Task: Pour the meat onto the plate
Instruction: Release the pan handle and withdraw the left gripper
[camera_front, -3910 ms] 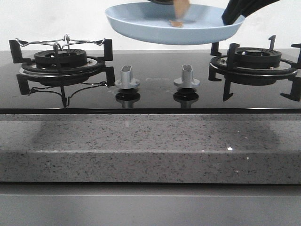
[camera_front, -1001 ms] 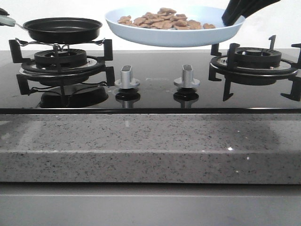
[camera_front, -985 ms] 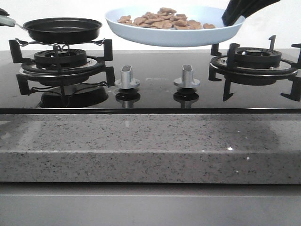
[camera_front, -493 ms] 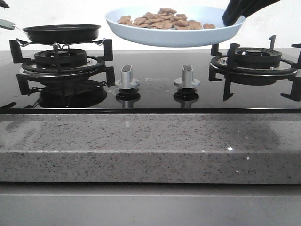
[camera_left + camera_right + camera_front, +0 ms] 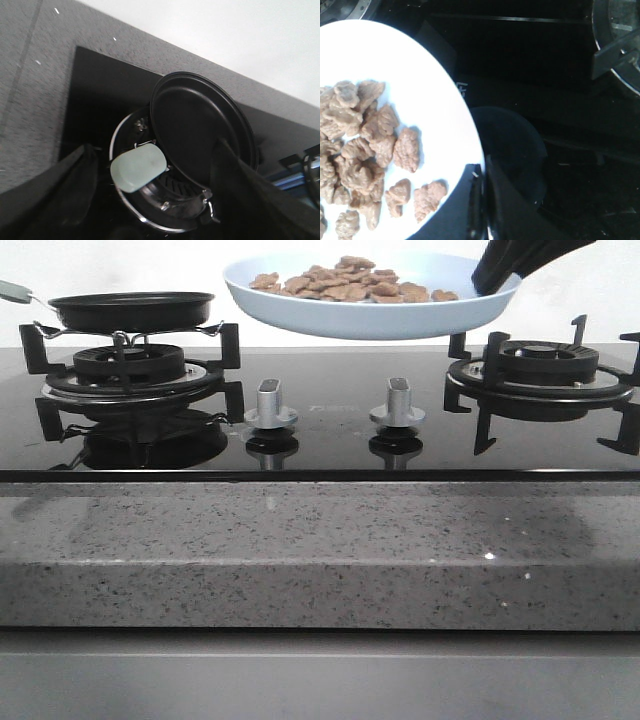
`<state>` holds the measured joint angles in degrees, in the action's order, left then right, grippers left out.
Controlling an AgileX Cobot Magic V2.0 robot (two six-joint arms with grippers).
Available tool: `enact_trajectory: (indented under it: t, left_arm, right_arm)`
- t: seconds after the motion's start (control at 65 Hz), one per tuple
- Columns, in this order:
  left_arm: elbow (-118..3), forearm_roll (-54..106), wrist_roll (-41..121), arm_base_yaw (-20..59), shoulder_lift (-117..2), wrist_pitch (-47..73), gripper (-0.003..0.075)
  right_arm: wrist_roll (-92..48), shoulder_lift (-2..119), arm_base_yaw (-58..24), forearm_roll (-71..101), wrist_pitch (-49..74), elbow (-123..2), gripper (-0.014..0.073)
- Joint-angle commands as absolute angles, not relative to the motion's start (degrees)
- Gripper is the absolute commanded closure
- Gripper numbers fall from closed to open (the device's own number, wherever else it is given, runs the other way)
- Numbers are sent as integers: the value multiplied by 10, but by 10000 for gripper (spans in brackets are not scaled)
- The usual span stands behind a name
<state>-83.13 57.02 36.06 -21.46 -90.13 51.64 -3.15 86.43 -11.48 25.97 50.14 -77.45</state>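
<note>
— Above the middle of the hob, what's on the plate [image 5: 372, 312]?

— The meat [image 5: 345, 280], a heap of small reddish-brown pieces, spread over the middle of the pale-blue dish. The plate is lifted clear of the glass, roughly level, over the two knobs [image 5: 334, 405] and reaching toward the right burner [image 5: 541, 370].

— Who holds it?

— The right gripper [image 5: 481, 200]. In the right wrist view its dark fingers are pinched onto the plate's rim, and a few pieces of meat [image 5: 362, 150] lie close to them. From the front it reaches the plate's right edge from above.

— And the frying pan [image 5: 132, 308]?

— It sits on the left burner [image 5: 130, 375] at the hob's left end, its black bowl bare inside, its pale handle [image 5: 138, 167] pointing off the left edge.

— Is the left gripper [image 5: 155, 200] on it?

— No. Its fingers are spread wide on either side of the handle, apart from it, nothing between them but air.

— Beyond the hob?

— The speckled grey counter [image 5: 320, 550] runs along its front edge.
</note>
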Motion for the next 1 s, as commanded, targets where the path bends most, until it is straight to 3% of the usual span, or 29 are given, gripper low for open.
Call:
enact_trajectory:
  t: [0.0, 0.231, 0.554, 0.723, 0.985]
  left_arm:
    - [-853, 521, 327, -200, -828, 499, 247]
    - [-818, 337, 251, -108, -724, 471, 248]
    - [-638, 92, 90, 23, -589, 406, 314]
    - [-571, -11, 0, 44, -537, 404, 314]
    - [-522, -31, -19, 44, -499, 391, 314]
  right_arm:
    - [-36, 839, -114, 279, 477, -792, 664]
    - [-36, 839, -114, 279, 477, -792, 664]
    - [-36, 839, -114, 279, 477, -792, 664]
    - [-36, 839, -114, 279, 477, -792, 664]
    - [-36, 839, -114, 279, 477, -792, 664]
